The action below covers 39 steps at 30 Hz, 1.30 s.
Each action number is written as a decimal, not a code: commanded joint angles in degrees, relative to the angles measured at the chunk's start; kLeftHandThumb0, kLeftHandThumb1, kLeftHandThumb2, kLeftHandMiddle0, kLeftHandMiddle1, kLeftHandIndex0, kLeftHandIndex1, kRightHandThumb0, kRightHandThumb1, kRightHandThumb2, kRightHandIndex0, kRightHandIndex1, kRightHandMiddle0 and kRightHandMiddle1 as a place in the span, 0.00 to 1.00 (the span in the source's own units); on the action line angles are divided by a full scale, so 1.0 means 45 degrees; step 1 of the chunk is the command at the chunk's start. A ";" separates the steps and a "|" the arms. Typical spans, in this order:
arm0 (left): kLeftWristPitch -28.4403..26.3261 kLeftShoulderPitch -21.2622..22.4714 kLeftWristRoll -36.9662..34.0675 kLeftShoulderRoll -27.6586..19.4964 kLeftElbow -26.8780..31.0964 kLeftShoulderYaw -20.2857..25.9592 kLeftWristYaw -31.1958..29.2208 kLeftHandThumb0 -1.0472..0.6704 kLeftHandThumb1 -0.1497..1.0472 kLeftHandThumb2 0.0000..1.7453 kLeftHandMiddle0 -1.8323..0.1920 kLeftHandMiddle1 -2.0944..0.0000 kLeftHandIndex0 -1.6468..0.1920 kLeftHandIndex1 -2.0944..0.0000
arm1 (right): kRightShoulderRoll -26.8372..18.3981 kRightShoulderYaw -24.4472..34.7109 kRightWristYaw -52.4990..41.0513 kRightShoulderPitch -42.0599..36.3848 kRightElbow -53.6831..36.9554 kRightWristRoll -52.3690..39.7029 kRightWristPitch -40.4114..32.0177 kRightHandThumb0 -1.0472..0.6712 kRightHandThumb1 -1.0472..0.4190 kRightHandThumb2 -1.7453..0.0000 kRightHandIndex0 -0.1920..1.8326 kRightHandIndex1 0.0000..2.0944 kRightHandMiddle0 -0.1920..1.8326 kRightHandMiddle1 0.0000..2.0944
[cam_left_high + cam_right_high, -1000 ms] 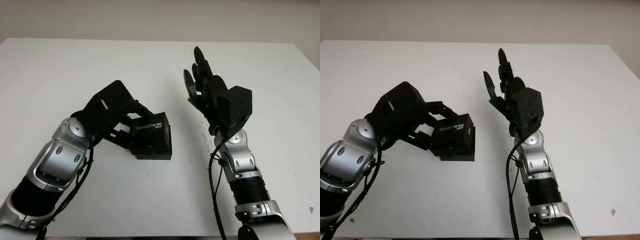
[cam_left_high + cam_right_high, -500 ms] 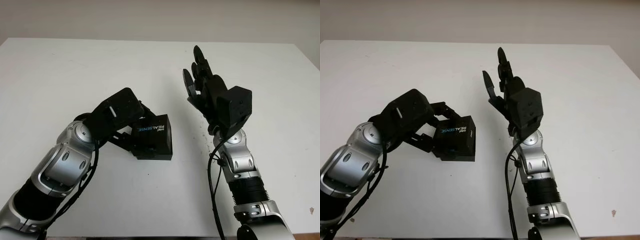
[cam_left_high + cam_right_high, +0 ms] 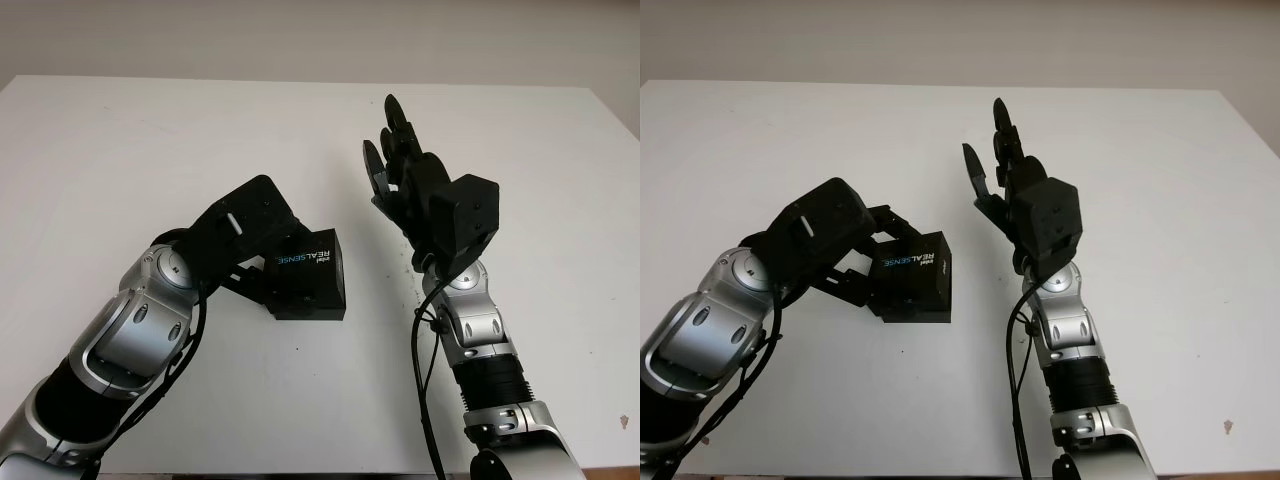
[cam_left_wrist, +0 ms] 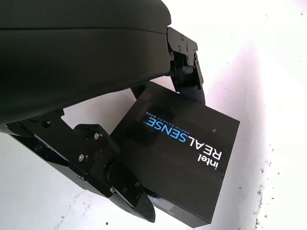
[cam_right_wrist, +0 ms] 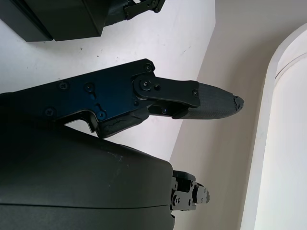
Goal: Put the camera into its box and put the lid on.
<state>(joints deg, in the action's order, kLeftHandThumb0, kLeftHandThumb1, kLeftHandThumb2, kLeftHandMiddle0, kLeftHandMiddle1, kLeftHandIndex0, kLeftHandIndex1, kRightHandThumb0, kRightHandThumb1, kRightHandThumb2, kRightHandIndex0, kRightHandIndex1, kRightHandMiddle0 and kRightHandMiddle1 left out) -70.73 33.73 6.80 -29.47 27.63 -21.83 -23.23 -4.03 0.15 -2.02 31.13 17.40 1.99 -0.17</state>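
A black camera box (image 3: pixel 305 275) printed "intel REALSENSE" lies closed on the white table (image 3: pixel 130 140), its lid on. My left hand (image 3: pixel 262 262) reaches in from the box's left side and is shut on it. In the left wrist view one finger (image 4: pixel 188 67) presses the box's (image 4: pixel 184 143) far edge and another finger (image 4: pixel 112 175) presses the near edge. My right hand (image 3: pixel 398 160) is raised above the table to the right of the box, apart from it, open and holding nothing. The camera itself is hidden from sight.
Bare white tabletop lies all around the box. A few small dark marks (image 3: pixel 412 292) speckle the table near the right forearm. The table's front edge (image 3: pixel 300 470) runs close to both arms, and a pale wall stands behind the far edge.
The left wrist has turned and its shell has shifted right, closer over the box. The box stays in place. The right hand has barely moved.
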 commanded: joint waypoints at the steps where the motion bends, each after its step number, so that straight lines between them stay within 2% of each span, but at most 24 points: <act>1: 0.0006 -0.0164 -0.0485 0.0481 0.0583 -0.0597 -0.0250 0.51 0.89 0.03 0.71 0.25 0.71 0.19 | 0.0071 -0.0028 0.0036 -0.0002 -0.0121 -0.0001 -0.0143 0.17 0.00 0.70 0.06 0.03 0.07 0.03; 5: 0.0222 -0.0207 -0.0634 0.0456 0.0717 -0.0687 -0.0333 0.51 0.90 0.03 0.71 0.24 0.72 0.20 | 0.0102 -0.0063 0.0058 -0.0030 -0.0104 0.0017 -0.0115 0.17 0.00 0.71 0.06 0.02 0.07 0.03; 8: 0.0076 -0.0077 -0.0793 0.0386 0.0899 -0.0795 -0.0473 0.49 0.91 0.03 0.75 0.22 0.79 0.22 | 0.0113 -0.0113 0.0179 -0.0020 -0.0071 0.0135 -0.0117 0.17 0.00 0.71 0.06 0.02 0.07 0.03; 10: -0.0386 0.0239 -0.1034 0.0242 0.1112 -0.1038 -0.0726 0.47 0.89 0.03 0.90 0.28 0.94 0.29 | 0.0117 -0.0134 0.0232 -0.0018 -0.0018 0.0174 -0.0032 0.17 0.00 0.71 0.06 0.03 0.07 0.03; 11: -0.0710 0.0433 -0.1231 0.0163 0.1199 -0.1133 -0.0888 0.45 0.89 0.03 0.95 0.36 0.97 0.35 | 0.0119 -0.0157 0.0280 -0.0015 -0.0004 0.0220 -0.0027 0.17 0.00 0.71 0.06 0.03 0.07 0.03; 12: -0.0970 0.0635 -0.1414 0.0014 0.1293 -0.1255 -0.1078 0.42 0.89 0.03 0.99 0.51 0.99 0.46 | 0.0115 -0.0188 0.0321 -0.0009 0.0008 0.0276 -0.0041 0.17 0.00 0.71 0.07 0.03 0.07 0.03; 14: -0.1415 0.1047 -0.1873 -0.0328 0.1500 -0.1460 -0.1427 0.40 0.91 0.03 1.00 0.72 1.00 0.59 | 0.0126 -0.0212 0.0344 -0.0001 0.0040 0.0312 -0.0029 0.17 0.00 0.70 0.07 0.03 0.07 0.03; 17: -0.1629 0.1645 -0.2374 -0.1012 0.1670 -0.1983 -0.1895 0.34 0.94 0.03 0.98 0.89 1.00 0.75 | 0.0145 -0.0219 0.0318 -0.0004 0.0111 0.0317 0.0106 0.17 0.00 0.70 0.07 0.03 0.06 0.03; 18: -0.1757 0.1862 -0.2522 -0.1182 0.1727 -0.2163 -0.2001 0.34 0.95 0.03 0.98 0.91 1.00 0.77 | 0.0149 -0.0223 0.0323 0.0001 0.0122 0.0327 0.0111 0.17 0.00 0.70 0.07 0.03 0.06 0.03; 23: -0.2174 0.2592 -0.3189 -0.1600 0.1878 -0.2641 -0.2219 0.29 0.99 0.06 0.97 0.94 1.00 0.91 | 0.0161 -0.0244 0.0355 0.0020 0.0162 0.0371 0.0170 0.18 0.00 0.70 0.07 0.03 0.07 0.03; 27: -0.2348 0.3222 -0.3634 -0.1769 0.1850 -0.3029 -0.2323 0.28 1.00 0.10 0.99 0.96 1.00 0.97 | 0.0183 -0.0275 0.0392 0.0041 0.0137 0.0401 0.0048 0.17 0.00 0.70 0.07 0.03 0.07 0.03; 34: -0.2651 0.3804 -0.4308 -0.1359 0.1588 -0.2800 -0.2128 0.28 1.00 0.14 1.00 1.00 1.00 1.00 | 0.0218 -0.0310 0.0389 0.0108 0.0271 0.0372 0.0109 0.17 0.00 0.70 0.07 0.03 0.07 0.03; 39: -0.1771 0.4037 -0.4070 -0.1436 0.0968 -0.3222 -0.2050 0.28 1.00 0.15 1.00 1.00 1.00 1.00 | 0.0272 -0.0292 0.0373 0.0172 0.0394 0.0320 0.0113 0.17 0.00 0.71 0.07 0.03 0.07 0.03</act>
<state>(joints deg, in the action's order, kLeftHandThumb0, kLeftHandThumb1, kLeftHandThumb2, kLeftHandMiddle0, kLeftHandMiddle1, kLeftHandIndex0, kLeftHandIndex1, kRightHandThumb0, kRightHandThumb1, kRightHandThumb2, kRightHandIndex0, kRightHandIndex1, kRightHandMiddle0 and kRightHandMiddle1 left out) -81.32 49.96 -10.50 -38.94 30.94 -34.36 -31.36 -2.90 -1.41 -0.40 31.15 19.09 3.63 -0.36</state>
